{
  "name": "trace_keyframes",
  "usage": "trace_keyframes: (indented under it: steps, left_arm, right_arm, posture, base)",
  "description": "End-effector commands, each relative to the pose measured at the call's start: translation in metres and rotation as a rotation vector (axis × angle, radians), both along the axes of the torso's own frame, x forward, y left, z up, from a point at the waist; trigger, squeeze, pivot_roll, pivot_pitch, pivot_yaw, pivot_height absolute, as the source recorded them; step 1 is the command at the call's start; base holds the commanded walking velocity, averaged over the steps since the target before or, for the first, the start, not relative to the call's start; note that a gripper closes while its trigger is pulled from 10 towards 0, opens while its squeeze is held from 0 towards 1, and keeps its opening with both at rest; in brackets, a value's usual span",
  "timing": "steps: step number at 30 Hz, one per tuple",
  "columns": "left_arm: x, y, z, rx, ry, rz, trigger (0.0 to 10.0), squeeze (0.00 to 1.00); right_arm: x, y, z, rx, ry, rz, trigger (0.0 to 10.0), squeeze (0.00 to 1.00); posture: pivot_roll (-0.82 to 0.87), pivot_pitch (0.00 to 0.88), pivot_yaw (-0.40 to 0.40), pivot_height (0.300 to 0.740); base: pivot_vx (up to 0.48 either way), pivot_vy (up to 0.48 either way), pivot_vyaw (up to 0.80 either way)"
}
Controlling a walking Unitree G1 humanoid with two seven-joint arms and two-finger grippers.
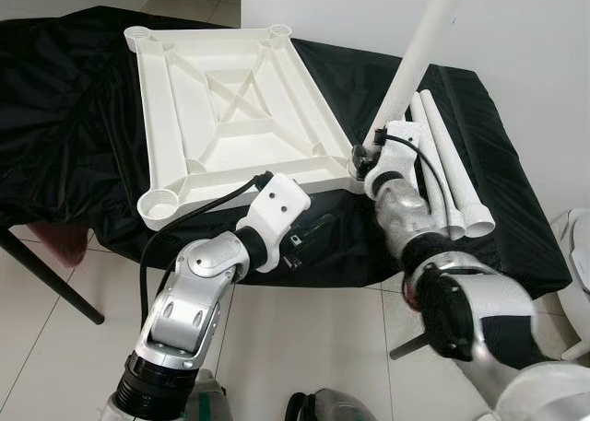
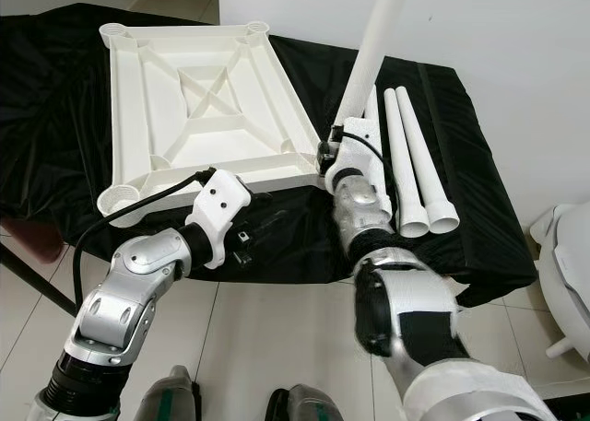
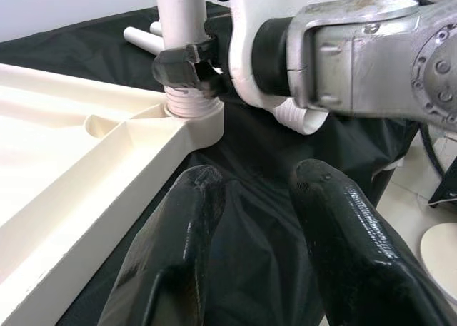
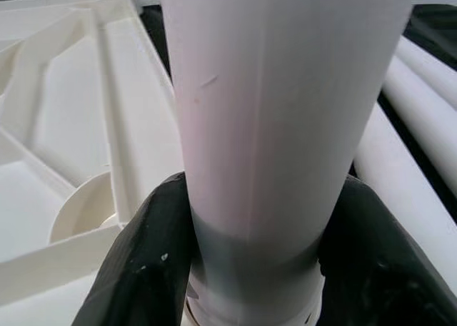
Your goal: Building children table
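Right gripper (image 4: 250, 269) clenched on upright table leg (image 1: 419, 52) at tabletop (image 1: 226, 108) corner socket; left gripper (image 3: 250, 255) fingers parted, empty, low beside worktop (image 1: 83, 71) edge.

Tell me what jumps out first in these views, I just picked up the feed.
The big white tabletop lies upside down on the black-draped table, ribs and corner sockets facing up. At its near right corner, the right hand grips a white leg standing tilted in the socket. The left hand hovers open just short of the tabletop's near edge, and the spare legs lie on the cloth to the right.
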State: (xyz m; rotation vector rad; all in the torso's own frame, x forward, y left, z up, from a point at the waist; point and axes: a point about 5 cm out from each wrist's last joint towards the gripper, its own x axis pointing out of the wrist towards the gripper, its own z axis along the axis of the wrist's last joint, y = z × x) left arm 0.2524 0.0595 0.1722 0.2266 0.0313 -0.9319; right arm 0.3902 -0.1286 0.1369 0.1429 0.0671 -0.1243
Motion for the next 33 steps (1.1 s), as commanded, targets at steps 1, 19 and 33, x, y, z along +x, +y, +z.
trace_keyframes:
  steps: [1, 19, 33]
  left_arm:
    - [0.001, 0.000, 0.000, -0.004, -0.011, 0.063, 10.0, 0.00]
    - [0.001, -0.002, 0.000, -0.012, -0.007, 0.064, 10.0, 0.00]
    - [0.001, -0.002, 0.001, -0.013, -0.004, 0.058, 10.0, 0.00]
  right_arm:
    - [-0.009, -0.003, -0.020, -0.007, 0.079, -0.084, 0.0, 0.00]
    - [-0.011, 0.025, -0.016, -0.010, 0.058, -0.092, 10.0, 0.00]
    - [-0.006, 0.011, 0.000, -0.012, -0.089, 0.108, 10.0, 0.00]
  posture:
    - [0.12, 0.001, -0.110, 0.740]
    - [0.11, 0.018, -0.107, 0.740]
    - [0.09, 0.024, -0.099, 0.740]
  base:
    - [0.000, 0.000, 0.00]
    - [0.000, 0.000, 0.00]
    - [0.000, 0.000, 0.00]
